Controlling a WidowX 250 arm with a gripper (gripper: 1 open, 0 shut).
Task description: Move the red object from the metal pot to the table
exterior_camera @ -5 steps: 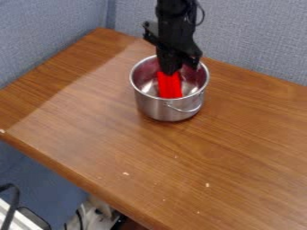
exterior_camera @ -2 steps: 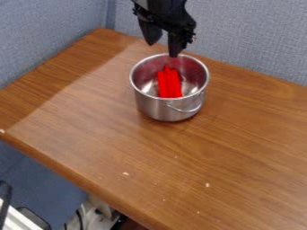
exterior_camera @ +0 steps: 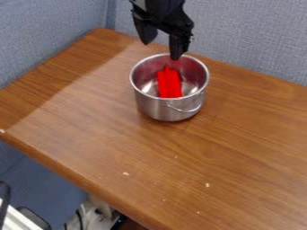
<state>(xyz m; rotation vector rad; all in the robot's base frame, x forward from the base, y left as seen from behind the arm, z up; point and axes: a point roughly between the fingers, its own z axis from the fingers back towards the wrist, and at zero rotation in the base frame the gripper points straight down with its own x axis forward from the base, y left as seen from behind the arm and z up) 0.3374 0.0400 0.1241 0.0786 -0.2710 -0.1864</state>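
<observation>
The red object (exterior_camera: 171, 84) lies inside the metal pot (exterior_camera: 168, 103), which stands on the brown table (exterior_camera: 84, 99) toward its far side. My gripper (exterior_camera: 163, 39) hangs just above the pot's far rim, open, with nothing between its two black fingers. One fingertip (exterior_camera: 181, 45) points down over the red object, and the gripper does not touch it. The pot's small handle (exterior_camera: 184, 108) faces the near right.
A grey fabric wall (exterior_camera: 48, 22) stands behind the table. The table's front edge (exterior_camera: 72, 171) drops off to the floor, where cables and clutter (exterior_camera: 90, 216) lie.
The gripper has risen out of the pot and opened. The red object stayed in the pot.
</observation>
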